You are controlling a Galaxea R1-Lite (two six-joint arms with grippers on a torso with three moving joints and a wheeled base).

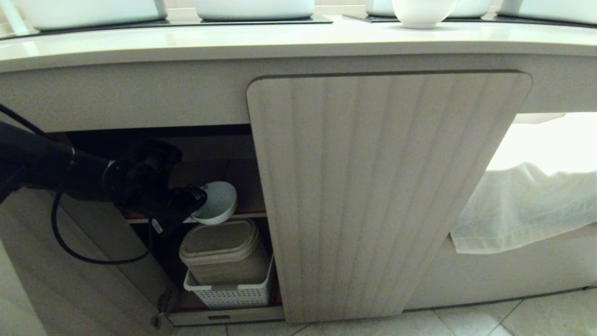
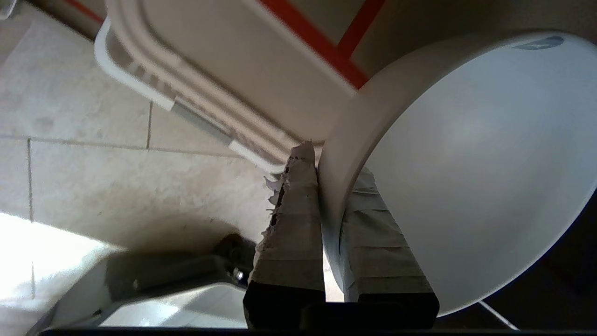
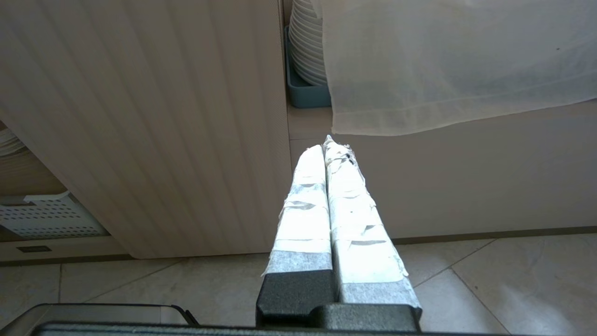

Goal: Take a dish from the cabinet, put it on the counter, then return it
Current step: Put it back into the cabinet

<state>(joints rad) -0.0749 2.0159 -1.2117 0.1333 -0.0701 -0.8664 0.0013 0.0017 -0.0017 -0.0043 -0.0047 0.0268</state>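
Note:
The dish (image 1: 219,203), a small white bowl, hangs tilted in the open left bay of the cabinet (image 1: 387,186), just above the shelf's red-lined edge (image 1: 247,213). My left gripper (image 1: 193,205) is shut on its rim. In the left wrist view one taped finger (image 2: 294,224) lies outside the wall of the dish (image 2: 466,163) and the other inside, with the left gripper (image 2: 333,163) clamped across the rim. The counter (image 1: 280,42) runs across the top. My right gripper (image 3: 329,144) is parked low before the closed ribbed door, shut and empty.
Below the shelf a beige lidded container (image 1: 226,249) sits in a white perforated basket (image 1: 228,291). The open door (image 1: 70,261) stands at the left. Another white bowl (image 1: 422,14) rests on the counter. A white cloth (image 1: 527,205) hangs at right, near stacked plates (image 3: 305,42).

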